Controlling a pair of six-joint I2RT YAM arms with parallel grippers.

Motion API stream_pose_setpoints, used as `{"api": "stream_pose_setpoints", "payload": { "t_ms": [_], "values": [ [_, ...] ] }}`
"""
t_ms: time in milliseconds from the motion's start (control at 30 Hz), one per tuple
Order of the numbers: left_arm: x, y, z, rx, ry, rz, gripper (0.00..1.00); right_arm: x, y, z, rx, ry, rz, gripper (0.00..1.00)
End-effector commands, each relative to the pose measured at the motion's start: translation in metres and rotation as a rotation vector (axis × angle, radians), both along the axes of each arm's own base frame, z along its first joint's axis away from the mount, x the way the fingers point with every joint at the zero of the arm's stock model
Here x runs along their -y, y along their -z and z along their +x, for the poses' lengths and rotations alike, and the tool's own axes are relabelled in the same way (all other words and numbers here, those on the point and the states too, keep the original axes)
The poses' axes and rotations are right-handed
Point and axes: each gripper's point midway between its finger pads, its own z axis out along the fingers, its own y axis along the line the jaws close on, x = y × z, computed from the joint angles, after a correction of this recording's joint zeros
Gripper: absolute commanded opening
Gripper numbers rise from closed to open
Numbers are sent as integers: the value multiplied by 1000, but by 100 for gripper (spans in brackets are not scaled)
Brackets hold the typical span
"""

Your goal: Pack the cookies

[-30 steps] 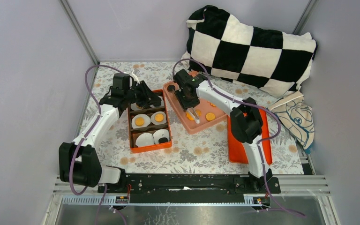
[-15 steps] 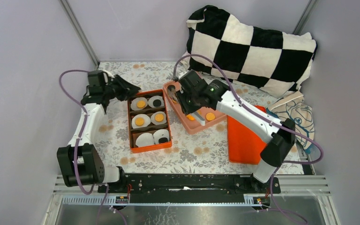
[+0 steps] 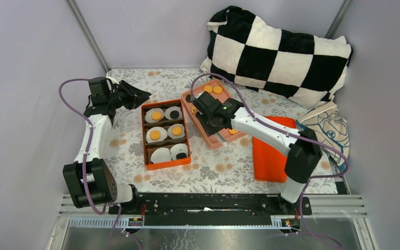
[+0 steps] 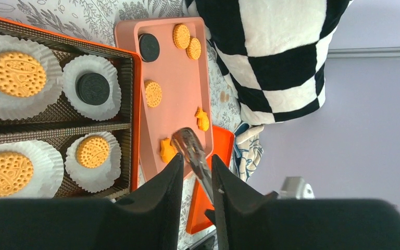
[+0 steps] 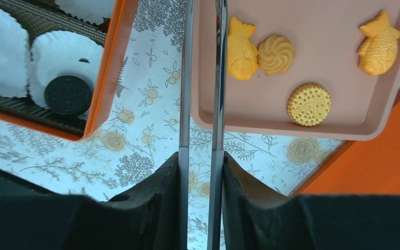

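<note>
Picking step: right gripper (image 5: 200, 78), tongs narrowly parted and empty, straddles the pink tray's (image 5: 344, 133) rim; fish cookie (image 5: 239, 48) just right. Next: shift onto it. Left gripper (image 4: 194, 172) slightly parted, idle.

The right arm (image 3: 271, 130) hides part of the pink tray (image 3: 207, 136)

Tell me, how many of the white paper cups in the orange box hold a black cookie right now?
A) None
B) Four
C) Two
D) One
C: in the top view the orange box shows six paper cups, and black cookies sit in just two of them, one at the far right and one at the near right; three others hold golden ones.
</note>
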Motion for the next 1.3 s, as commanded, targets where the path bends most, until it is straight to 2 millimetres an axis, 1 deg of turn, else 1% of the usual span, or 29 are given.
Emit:
{"api": "stream_pose_setpoints", "payload": {
  "t_ms": [0, 133, 267, 433, 500, 800, 867, 933, 1067, 1167, 1200, 1267],
  "values": [
    [6, -11, -7, 57, 41, 7, 31, -5, 18, 18, 29, -4, -53, 36],
    [6, -14, -8, 70, 45, 13, 31, -3, 36, 23, 26, 0, -100, 39],
    [7, -16, -9, 76, 52, 12, 31, -2, 44, 27, 35, 5, -128, 42],
    [8, -16, -9, 81, 58, 15, 31, 1, 51, 33, 43, 16, -155, 59],
    [7, -16, -10, 81, 57, 15, 31, -2, 53, 36, 42, 15, -154, 60],
    [8, -17, -10, 85, 66, 14, 31, -17, 66, 53, -13, 12, -99, 60],
    [8, -15, -10, 81, 66, 13, 31, -18, 67, 58, -20, 20, -90, 58],
    [9, -15, -11, 81, 70, 11, 31, -17, 68, 62, -33, 28, -87, 55],
    [10, -15, -11, 80, 76, 8, 31, -15, 62, 62, -37, 36, -72, 40],
    [10, -17, -11, 84, 74, 5, 31, -12, 46, 63, -8, 46, -55, 30],
    [10, -19, -10, 87, 73, 4, 31, -11, 38, 62, 6, 48, -46, 28],
    [7, -24, -7, 94, 61, 8, 31, -10, 17, 60, 44, 47, -14, 25]
  ]
}}
